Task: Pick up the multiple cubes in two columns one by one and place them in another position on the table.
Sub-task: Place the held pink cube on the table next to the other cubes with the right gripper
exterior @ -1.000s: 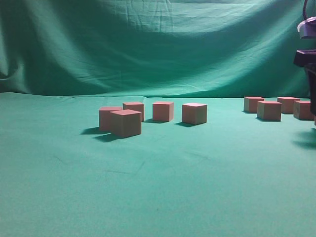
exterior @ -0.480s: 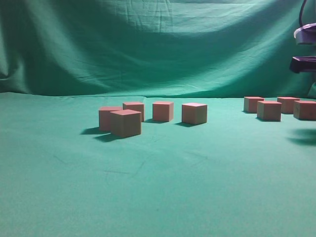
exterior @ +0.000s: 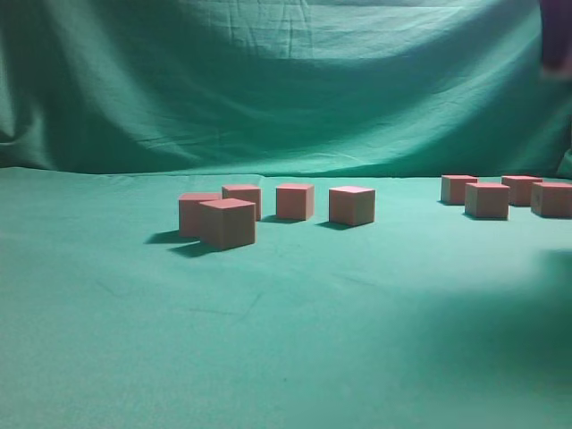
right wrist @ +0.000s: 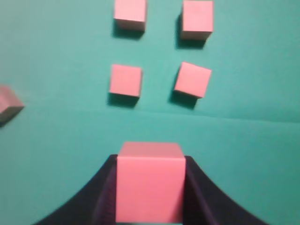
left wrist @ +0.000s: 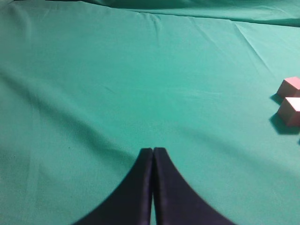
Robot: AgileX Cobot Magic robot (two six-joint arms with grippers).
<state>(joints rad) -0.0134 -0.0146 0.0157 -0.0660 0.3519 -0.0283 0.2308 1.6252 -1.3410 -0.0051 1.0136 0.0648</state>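
Observation:
My right gripper (right wrist: 150, 159) is shut on one pinkish-red cube (right wrist: 150, 187) and holds it well above the table (right wrist: 56, 140). Below it, several cubes lie in two columns, the nearest pair being one cube (right wrist: 125, 80) and a slightly turned one (right wrist: 192, 79). In the exterior view this group (exterior: 487, 200) sits at the right, and only a blurred part of the right arm (exterior: 556, 36) shows at the top right. Another group of cubes (exterior: 227, 222) lies left of centre. My left gripper (left wrist: 153, 151) is shut and empty over bare cloth.
A single cube (right wrist: 8, 104) lies at the left edge of the right wrist view. Two cubes (left wrist: 291, 110) show at the right edge of the left wrist view. A draped green backdrop (exterior: 268, 80) closes off the far side of the table.
The right arm has risen along the right edge of the exterior view, from beside the right cube group to the top corner. The cubes on the table have not moved.

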